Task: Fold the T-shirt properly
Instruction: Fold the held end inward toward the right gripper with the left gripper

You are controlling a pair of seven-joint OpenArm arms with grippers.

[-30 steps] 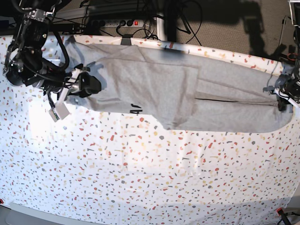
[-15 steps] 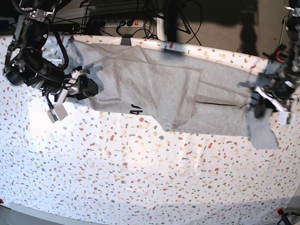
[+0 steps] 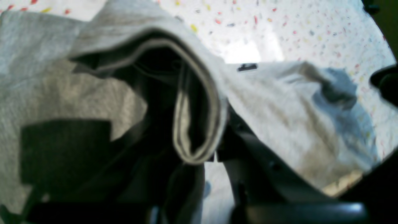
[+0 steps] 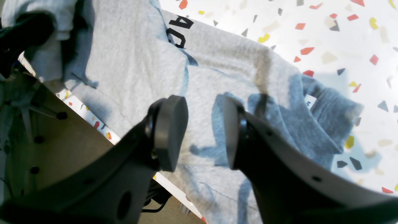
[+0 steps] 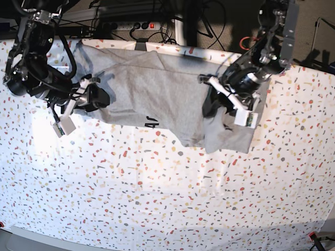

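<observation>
The T-shirt [image 5: 157,89] lies across the upper middle of the base view, on a desk [image 5: 157,198] covered in a white cloth speckled with coloured flecks. Its grey fabric runs from the upper left of the frame to just right of centre, where a flap hangs down toward the desk. A bit of black lettering [image 5: 152,123] shows at its lower edge, left of centre.

The left pincer [image 5: 230,102] sits right of centre in the base view, lifted above the desk with the shirt's end draped from it. In the left wrist view, a folded hem [image 3: 199,124] fills the centre of the frame, gathered right at the dark fingers [image 3: 248,155]; the jaws are together, clamped on the T-shirt. More grey cloth spreads to the right of that frame, with speckled desk behind it at the top.

The right pincer [image 5: 65,117] is at the left of the base view, at the shirt's left end. In the right wrist view its 2 round black pads [image 4: 171,137] stand apart in the lower centre with a clear gap between them, and nothing is in that gap. Grey cloth lies beneath them, and the collar [image 4: 326,102] sits bunched to the right. Black letters [image 4: 178,31] show near the top of that frame. The desk edge and floor [image 4: 46,149] appear at lower left.
</observation>
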